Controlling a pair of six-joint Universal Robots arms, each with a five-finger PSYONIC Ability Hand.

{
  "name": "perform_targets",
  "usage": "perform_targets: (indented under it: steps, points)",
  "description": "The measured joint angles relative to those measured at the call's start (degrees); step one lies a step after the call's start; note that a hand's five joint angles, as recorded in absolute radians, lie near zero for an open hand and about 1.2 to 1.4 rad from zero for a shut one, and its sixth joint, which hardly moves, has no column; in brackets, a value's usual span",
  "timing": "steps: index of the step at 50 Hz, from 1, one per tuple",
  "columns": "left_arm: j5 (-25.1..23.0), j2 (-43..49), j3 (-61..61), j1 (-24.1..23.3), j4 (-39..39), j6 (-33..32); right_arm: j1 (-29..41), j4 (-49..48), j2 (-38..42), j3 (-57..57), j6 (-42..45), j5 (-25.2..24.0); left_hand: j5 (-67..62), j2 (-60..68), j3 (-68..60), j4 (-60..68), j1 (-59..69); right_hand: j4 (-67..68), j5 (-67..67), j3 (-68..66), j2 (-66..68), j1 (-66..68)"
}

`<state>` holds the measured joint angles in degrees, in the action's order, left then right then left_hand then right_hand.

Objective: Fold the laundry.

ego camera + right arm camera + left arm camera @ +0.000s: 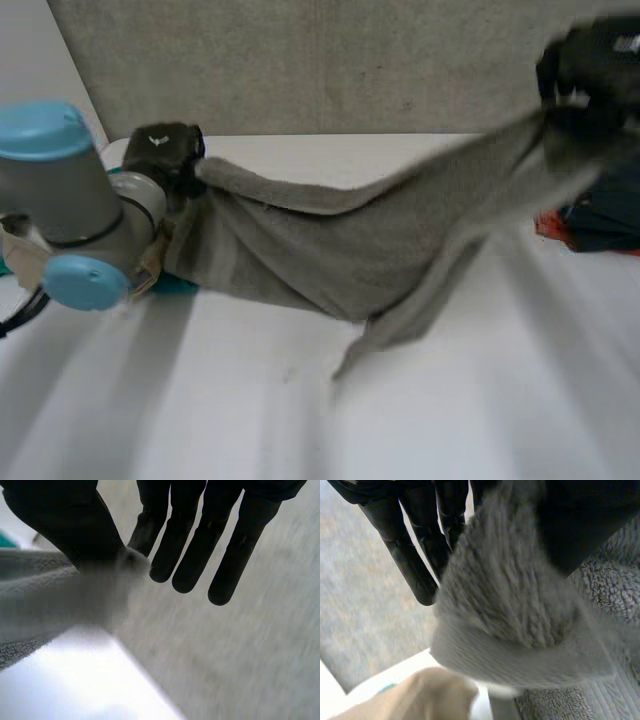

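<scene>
Towel (330, 255), one grey piece, is hanging stretched over the white worktop (450, 420), its middle sagging toward it. Two robot hands are holding it: the left robot hand (165, 150) is pinching the towel's left end between thumb and straight fingers, and the right robot hand (590, 70) is pinching the towel's right end likewise, raised higher.

towel (330, 250) stretched across rear, front table (200, 410) open

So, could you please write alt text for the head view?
A grey towel hangs stretched between the left hand, near the table's far edge, and the right hand, held higher; both pinch it. Its lower edge droops to the white table.
</scene>
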<state>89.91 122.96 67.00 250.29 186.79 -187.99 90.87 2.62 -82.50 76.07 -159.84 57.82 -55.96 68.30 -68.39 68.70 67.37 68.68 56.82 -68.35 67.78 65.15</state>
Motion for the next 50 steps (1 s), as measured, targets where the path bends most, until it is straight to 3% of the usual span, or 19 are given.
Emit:
perform_targets:
  steps: [4,10,16,21,25,37,42,50]
  points:
    - [-5.89,-1.02,-3.19,1.87,1.80,-0.52,1.22,0.19,11.21,-4.23,6.06,4.11,0.00,0.05,-0.23,0.03,0.00,0.01,0.00,-0.06,0.00,0.00]
    - [-7.65,5.87,-20.62,2.95,6.45,-1.90,5.60,-8.54,23.36,-19.92,4.01,15.15,0.00,0.06,-0.24,0.05,0.00,0.04,0.00,-0.06,0.00,0.00]
    - [-5.15,10.87,-38.00,3.32,10.10,-2.10,8.39,-23.29,27.69,-31.83,-1.97,24.35,0.00,0.06,-0.25,0.06,0.00,0.04,0.00,-0.06,0.00,0.00]
    - [-3.89,8.98,-39.34,3.54,9.98,-0.61,9.43,-28.94,26.10,-32.25,-3.90,25.52,0.00,0.06,-0.24,0.06,0.00,0.04,0.01,-0.06,0.00,0.00]
    - [-4.08,4.51,-31.69,3.91,9.44,0.38,9.57,-29.12,23.29,-27.55,-4.04,23.73,0.00,0.06,-0.25,0.06,0.00,0.04,0.00,-0.06,0.00,0.00]
    - [-7.62,-12.86,12.38,5.88,12.62,-0.44,6.96,-25.80,13.45,5.14,-0.68,14.04,0.76,-3.29,3.51,-3.83,-1.84,0.05,0.00,-0.06,0.00,0.00]
    - [-7.46,-10.72,26.63,6.00,16.78,-6.63,5.99,-25.77,15.10,14.91,3.23,11.67,10.81,-13.36,13.23,-13.73,-13.63,0.05,0.00,-0.07,0.00,0.00]
    - [-5.93,-6.31,34.87,5.58,19.59,-15.04,5.29,-24.68,20.21,19.39,8.72,11.47,30.58,-32.37,32.27,-33.05,-31.88,0.05,0.00,-0.07,0.00,0.00]
